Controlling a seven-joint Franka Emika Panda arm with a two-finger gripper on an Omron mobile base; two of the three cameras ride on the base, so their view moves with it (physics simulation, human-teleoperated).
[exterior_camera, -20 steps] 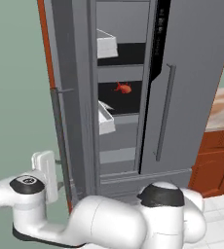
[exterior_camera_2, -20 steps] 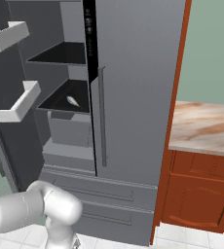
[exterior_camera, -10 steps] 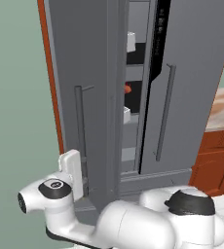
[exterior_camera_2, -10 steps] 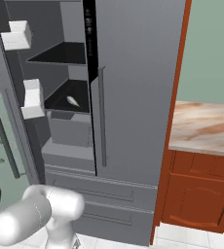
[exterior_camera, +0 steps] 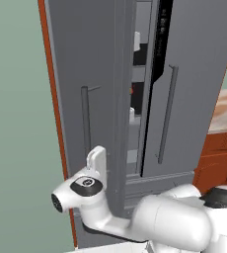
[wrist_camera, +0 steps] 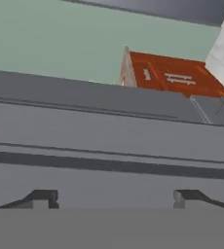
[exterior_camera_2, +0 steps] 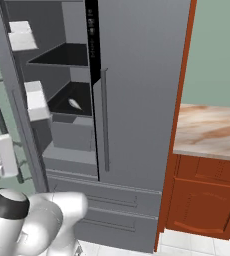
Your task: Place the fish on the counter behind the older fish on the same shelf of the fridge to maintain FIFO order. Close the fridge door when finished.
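Observation:
The fridge door [exterior_camera: 81,89] stands about half open, its long bar handle [exterior_camera: 85,123] facing me. My gripper [exterior_camera: 97,159] rests low against the door's outer face, beside the lower part of the handle. In the hand view my gripper [wrist_camera: 114,198] is open, its fingertips [wrist_camera: 42,197] wide apart with nothing between them, close to the grey panel. Through the gap a sliver of the red fish [exterior_camera: 132,90] shows. From the right, the older fish [exterior_camera_2: 74,104] lies on the dark middle shelf [exterior_camera_2: 69,102]. The marbled counter [exterior_camera_2: 207,131] is at the right.
White bins [exterior_camera_2: 36,100] on the door's inner face sit close to the shelves. The fridge's other door [exterior_camera_2: 137,85] is shut, with drawers [exterior_camera_2: 112,202] below. Reddish-brown cabinets [exterior_camera_2: 202,205] flank the fridge on the right; a green wall [exterior_camera: 17,123] lies to the left.
The fridge door has swung from wide open to about half open. My hand has followed it rightward, staying against its outer face. The fish inside are now mostly covered in the left base view.

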